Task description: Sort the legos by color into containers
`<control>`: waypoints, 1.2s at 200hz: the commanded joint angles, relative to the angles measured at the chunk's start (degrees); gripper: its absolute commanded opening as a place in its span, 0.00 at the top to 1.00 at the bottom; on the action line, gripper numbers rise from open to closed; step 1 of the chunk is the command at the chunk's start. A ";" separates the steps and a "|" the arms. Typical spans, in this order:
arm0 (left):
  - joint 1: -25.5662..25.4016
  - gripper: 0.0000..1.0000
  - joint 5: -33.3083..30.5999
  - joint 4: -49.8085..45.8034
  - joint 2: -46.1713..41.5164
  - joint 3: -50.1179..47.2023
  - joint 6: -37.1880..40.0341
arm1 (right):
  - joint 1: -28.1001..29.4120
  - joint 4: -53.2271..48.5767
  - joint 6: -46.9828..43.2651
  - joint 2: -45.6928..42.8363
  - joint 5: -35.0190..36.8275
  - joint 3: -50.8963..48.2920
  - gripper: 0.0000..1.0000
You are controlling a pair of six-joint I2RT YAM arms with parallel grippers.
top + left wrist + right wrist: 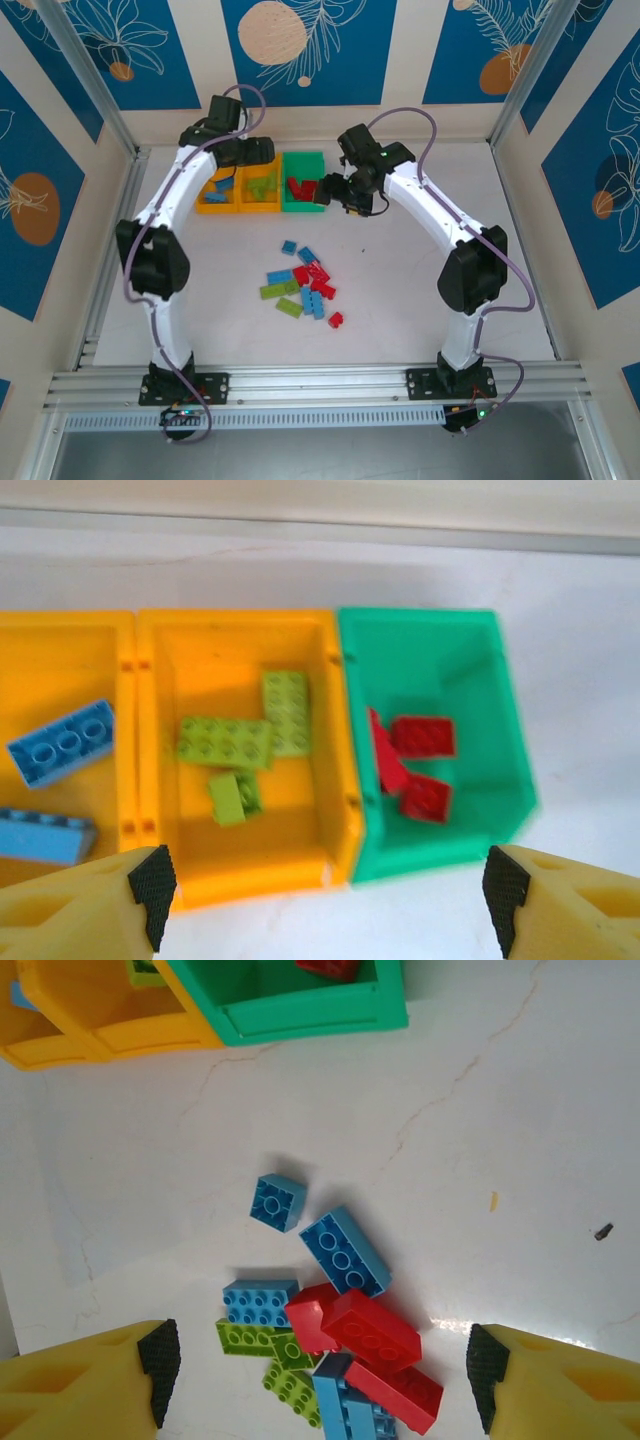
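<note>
Yellow, black-padded left fingers (150, 890) stand wide apart with nothing between them, hanging over the back part of the orange bins; the right fingers (158, 1360) are just as spread and bare, by the green bin's near right corner. At the back of the bench (430, 290) the green bin (303, 166) ends a touching row of three: the middle bin (258, 207) sits against its left wall and the left bin (215, 207) beyond that. Right of the green bin the white top lies bare out to the bench's edge. Between its near wall and the pile runs an open strip, crossed by thin cracks in the right wrist view. Well nearer than the pile, a metal rail (320, 385) closes the bench. The left arm (165, 250) arches up from its base, elbow out, with its wrist bent down over the two orange bins left of the green bin. The right arm (450, 230) bows inward, its wrist at the green bin's near right corner. Inside the green bin lie red bricks (420, 737), one tilted against the left wall. The middle bin holds three green bricks (225, 742), the left bin two blue bricks (62, 745). The pile mixes red, blue and light green pieces, some lying on others. One small blue brick (277, 1202) sits apart on the side toward the green bin, and one lone red brick (336, 320) on the side away from it.
</note>
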 commanded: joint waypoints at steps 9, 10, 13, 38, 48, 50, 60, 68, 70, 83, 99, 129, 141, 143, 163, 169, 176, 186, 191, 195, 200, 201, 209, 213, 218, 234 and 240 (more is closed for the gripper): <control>-6.99 0.20 3.64 -1.40 -8.67 -13.00 5.37 | -0.18 0.76 1.38 -1.98 -1.48 -1.13 0.22; -7.13 0.20 3.59 -1.45 -8.76 -13.37 5.38 | -0.18 0.75 1.34 -2.02 -1.48 -1.13 0.22; -7.66 0.20 3.55 -1.59 -9.17 -14.60 5.54 | -0.18 0.70 1.30 -2.01 -1.50 -1.19 0.22; -10.37 0.21 5.20 -2.62 -9.07 -20.86 5.27 | -0.18 0.38 1.14 -1.96 -1.82 -1.49 0.22; -10.72 0.22 6.43 -2.68 -7.70 -21.76 5.21 | -0.12 0.10 1.08 -2.01 -2.01 -1.56 0.22; -10.85 0.22 6.62 -2.71 -7.33 -21.86 5.17 | -0.10 0.12 1.06 -2.05 -2.07 -1.56 0.22; -11.12 0.25 7.00 -2.97 -5.27 -22.01 5.30 | -0.10 0.08 0.95 -2.00 -2.17 -1.70 0.22; -11.13 0.28 6.93 -3.28 -3.43 -22.01 5.26 | -0.10 -0.17 0.94 -2.04 -2.16 -1.65 0.22; -11.13 0.28 6.79 -3.43 -2.92 -21.90 5.19 | -0.10 -0.21 0.94 -2.05 -2.18 -1.65 0.22; -11.11 0.33 5.99 -4.04 -0.06 -21.44 5.06 | -0.14 -0.56 1.09 -2.07 -2.02 -1.72 0.22; -11.09 0.40 6.53 -4.48 2.90 -20.32 5.19 | 0.07 -0.58 1.28 -2.67 -1.45 -2.23 0.22; -11.13 0.41 7.98 -5.06 6.80 -18.52 5.00 | 0.17 0.18 1.98 -3.93 -0.83 -4.08 0.22; -11.12 0.40 6.72 -5.48 8.05 -18.06 5.15 | 0.17 0.43 2.31 -4.27 -0.69 -4.61 0.22; -11.13 0.40 6.49 -5.58 8.21 -17.99 5.27 | 0.17 0.46 2.34 -4.33 -0.69 -4.63 0.22; -11.13 0.41 5.34 -6.81 10.57 -16.53 5.55 | 0.25 0.78 2.58 -4.42 -0.74 -4.86 0.22; -11.13 0.42 5.55 -7.15 11.19 -16.15 5.65 | 0.21 0.83 2.61 -4.34 -0.75 -4.75 0.22; -11.15 0.43 5.57 -7.20 11.65 -15.96 5.66 | 0.25 0.78 2.55 -4.23 -0.69 -4.56 0.22; -11.13 0.48 5.26 -7.20 12.01 -16.01 5.66 | 0.26 0.67 2.61 -4.10 -0.73 -4.32 0.22; -11.17 0.50 4.90 -7.41 12.13 -16.00 5.59 | 0.35 0.65 2.61 -4.06 -0.73 -4.21 0.22; -11.13 0.52 4.45 -7.49 12.19 -16.06 5.52 | 0.34 0.65 2.61 -4.01 -0.76 -4.12 0.22; -11.13 0.54 3.82 -7.72 12.20 -16.19 5.48 | 0.34 0.65 2.61 -3.99 -0.77 -4.12 0.22; -11.13 0.54 3.68 -7.77 12.18 -16.20 5.48 | 0.34 0.65 2.57 -3.99 -0.82 -4.12 0.22; -11.13 0.55 2.65 -7.92 12.07 -16.50 5.51 | 0.34 0.63 2.61 -3.99 -0.77 -4.09 0.22; -11.14 0.55 2.12 -8.07 12.03 -16.71 5.51 | 0.34 0.65 2.61 -3.99 -0.73 -4.11 0.22; -11.18 0.55 1.52 -8.16 11.78 -17.02 5.61 | 0.34 0.65 2.66 -3.88 -0.79 -4.07 0.22; -11.09 0.57 -0.49 -8.09 11.05 -18.51 5.75 | 0.43 0.61 2.61 -3.73 -1.10 -3.96 0.22; -11.03 0.59 -1.04 -8.01 10.72 -18.99 5.81 | 0.47 0.80 2.61 -3.65 -1.09 -3.86 0.22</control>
